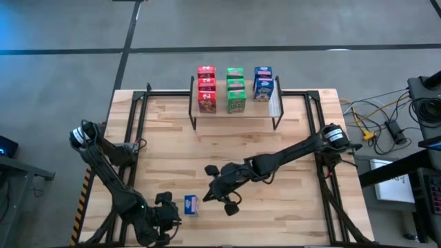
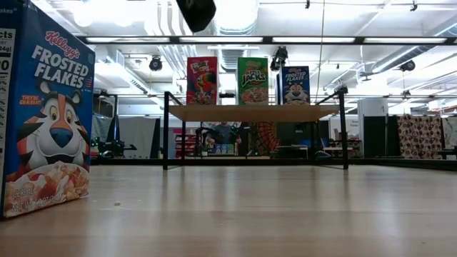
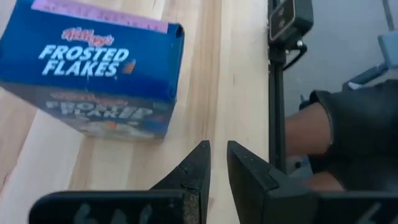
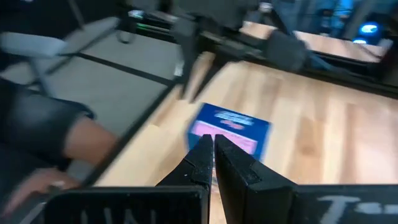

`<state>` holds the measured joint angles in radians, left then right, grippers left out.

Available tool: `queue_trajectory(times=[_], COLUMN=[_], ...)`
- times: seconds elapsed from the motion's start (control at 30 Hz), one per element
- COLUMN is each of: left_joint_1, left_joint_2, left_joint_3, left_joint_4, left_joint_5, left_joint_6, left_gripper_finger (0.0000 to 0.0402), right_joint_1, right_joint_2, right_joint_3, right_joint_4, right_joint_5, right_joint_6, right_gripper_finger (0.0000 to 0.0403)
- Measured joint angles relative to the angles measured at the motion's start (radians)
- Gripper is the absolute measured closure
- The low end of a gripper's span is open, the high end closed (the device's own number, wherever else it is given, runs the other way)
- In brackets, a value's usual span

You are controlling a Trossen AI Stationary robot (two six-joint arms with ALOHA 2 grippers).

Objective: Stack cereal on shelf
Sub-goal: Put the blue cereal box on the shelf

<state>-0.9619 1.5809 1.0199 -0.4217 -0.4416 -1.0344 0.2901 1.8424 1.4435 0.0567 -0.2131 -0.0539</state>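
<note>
Watching last blue cereal box [image 1: 191,204] standing on table's near edge, well apart from shelf [image 1: 234,107] | left gripper [image 3: 216,163] nearly closed, empty, beside it | right gripper [image 4: 212,157] shut, empty, near | risk I see: closed fingers topple box; person's legs close.

Robotics lab / industrial workspace, not a home. Bare grey concrete floor [image 1: 69,34] w/ dark tape lines, exposed ceiling ducts [image 2: 235,18] & strip lights, curtain partitions [image 2: 421,135] at the back. Loose cables [image 1: 372,117] & black equipment beside a wooden table [image 1: 289,200] in a black metal frame, w/ two robot arms mounted.
</note>
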Motion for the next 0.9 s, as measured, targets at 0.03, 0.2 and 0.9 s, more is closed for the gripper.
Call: queue_trajectory(times=[0.03,0.2,0.9], left_joint_1=[0.000,0.000,0.002], left_joint_2=[0.006,0.037,0.059], left_joint_3=[0.000,0.001,0.001], left_joint_4=[0.006,0.046,-0.013], left_joint_5=[-0.012,-0.076,-0.206], left_joint_6=[0.000,-0.001,-0.079], left_gripper_finger=[0.0365,0.0365,0.0365], right_joint_1=[0.000,-0.002,-0.026], right_joint_2=[0.009,0.029,0.166], right_joint_3=[0.005,0.010,0.009], right_joint_4=[0.000,-0.002,0.075], right_joint_5=[0.027,0.151,0.231], right_joint_6=[-0.009,-0.050,-0.103], right_gripper_finger=[0.0394,0.0394,0.0394])
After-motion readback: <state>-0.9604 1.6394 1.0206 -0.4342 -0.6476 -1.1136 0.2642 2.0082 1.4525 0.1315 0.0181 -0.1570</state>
